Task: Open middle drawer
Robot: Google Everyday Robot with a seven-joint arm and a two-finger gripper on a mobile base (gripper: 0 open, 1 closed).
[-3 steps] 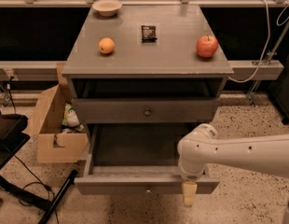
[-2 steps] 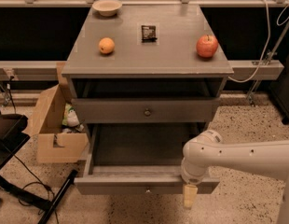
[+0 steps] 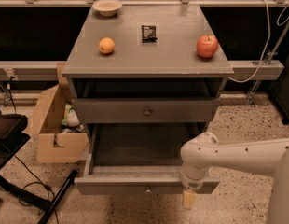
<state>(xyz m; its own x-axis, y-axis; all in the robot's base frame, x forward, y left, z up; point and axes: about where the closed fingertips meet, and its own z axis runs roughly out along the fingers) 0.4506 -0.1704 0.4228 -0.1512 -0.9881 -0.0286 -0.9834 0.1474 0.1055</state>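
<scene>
The middle drawer [image 3: 135, 174] is a wide grey drawer pulled well out of the cabinet, showing its bare dark inside. Its flat front carries a small round knob [image 3: 147, 189]. My gripper [image 3: 189, 199] hangs from the white arm [image 3: 228, 155] at the right part of that front, to the right of the knob and not on it. The arm reaches in from the right edge and passes above the front's right end.
Above it, another grey drawer [image 3: 147, 111] sits pushed in. The cabinet top [image 3: 149, 55] holds an orange [image 3: 106, 45], an apple [image 3: 207, 46], a dark packet [image 3: 148, 32] and a bowl [image 3: 107, 6]. A cardboard box [image 3: 56, 125] and cables [image 3: 23, 190] lie at the left.
The arm has moved slightly down at the drawer front. The drawer stays pulled out as before.
</scene>
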